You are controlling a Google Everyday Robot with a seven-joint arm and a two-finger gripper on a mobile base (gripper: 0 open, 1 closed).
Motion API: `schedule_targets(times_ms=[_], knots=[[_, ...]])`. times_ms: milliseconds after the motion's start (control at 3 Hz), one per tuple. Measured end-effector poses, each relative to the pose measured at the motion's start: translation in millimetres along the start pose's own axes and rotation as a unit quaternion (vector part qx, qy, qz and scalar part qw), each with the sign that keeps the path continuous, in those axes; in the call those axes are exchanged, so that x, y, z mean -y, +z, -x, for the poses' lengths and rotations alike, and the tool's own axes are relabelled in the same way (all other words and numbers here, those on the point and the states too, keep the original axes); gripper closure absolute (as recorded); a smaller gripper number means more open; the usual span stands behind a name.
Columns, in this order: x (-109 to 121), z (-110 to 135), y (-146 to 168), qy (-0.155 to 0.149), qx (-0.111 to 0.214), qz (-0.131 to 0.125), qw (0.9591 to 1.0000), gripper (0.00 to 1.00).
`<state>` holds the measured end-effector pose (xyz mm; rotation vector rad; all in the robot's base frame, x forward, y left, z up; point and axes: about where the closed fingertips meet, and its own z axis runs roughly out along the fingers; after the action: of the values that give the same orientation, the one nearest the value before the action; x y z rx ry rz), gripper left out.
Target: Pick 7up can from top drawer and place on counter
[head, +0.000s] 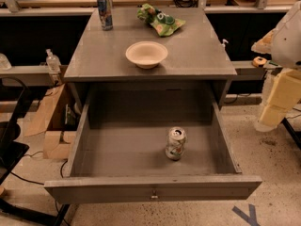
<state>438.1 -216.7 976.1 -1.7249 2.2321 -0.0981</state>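
The top drawer (153, 188) stands pulled out, open above; the 7up can (176, 143) is upright right of its middle, free floor all round; the gripper (272, 113) hangs outside the drawer's right wall, touching nothing; it is open. The counter (197, 55) surface carries a bowl (146, 54), a tall can (105, 12) and a green bag (160, 20).
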Motion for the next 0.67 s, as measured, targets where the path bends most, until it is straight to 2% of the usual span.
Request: schedule_targets(times_ms=[333, 667], knots=[[0.0, 0.0, 0.0, 0.000, 0.000, 0.000, 1.0000, 0.00], [0.9, 1.3, 4.4, 0.000, 0.018, -0.001, 0.9998, 0.00]])
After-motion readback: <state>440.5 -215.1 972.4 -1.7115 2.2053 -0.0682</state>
